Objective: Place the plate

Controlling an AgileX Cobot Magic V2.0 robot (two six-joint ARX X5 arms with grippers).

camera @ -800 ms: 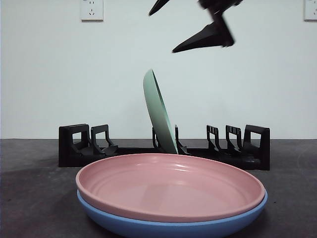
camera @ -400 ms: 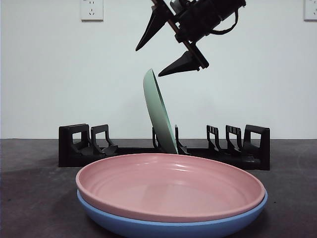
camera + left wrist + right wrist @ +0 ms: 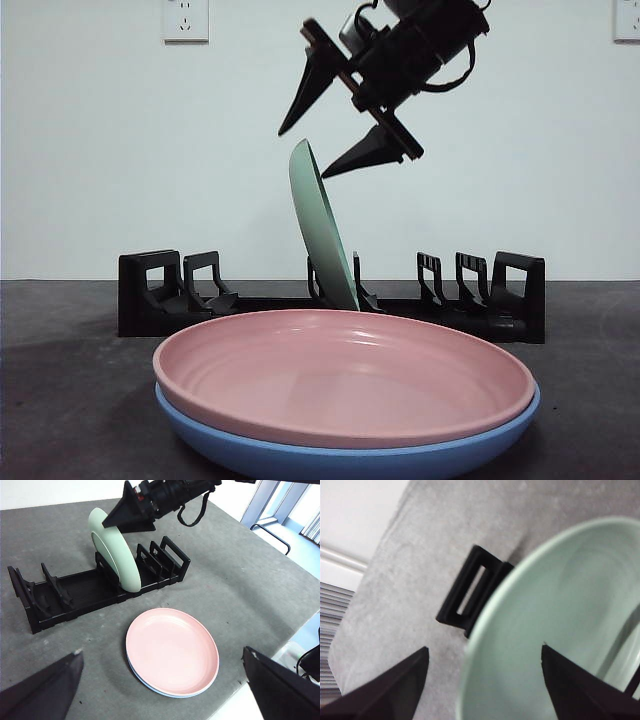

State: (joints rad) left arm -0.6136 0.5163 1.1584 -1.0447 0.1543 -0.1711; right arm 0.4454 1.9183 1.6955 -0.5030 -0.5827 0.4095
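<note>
Right claw above the racked green plate
Right claw (image 3: pixel 338 148) hangs spread wide, empty, over the green plate (image 3: pixel 322 227) leaning in the black rack (image 3: pixel 500 295).

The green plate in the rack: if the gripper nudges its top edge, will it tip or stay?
The green plate leans in one slot of the black rack, held only near its bottom edge, so a sideways nudge would probably rock it. It looks stiff and smooth, likely slippery. The right gripper, jaws open, hangs just above its rim.

light: bright, even | shadows: soft | right wrist view: close, blurred
</note>
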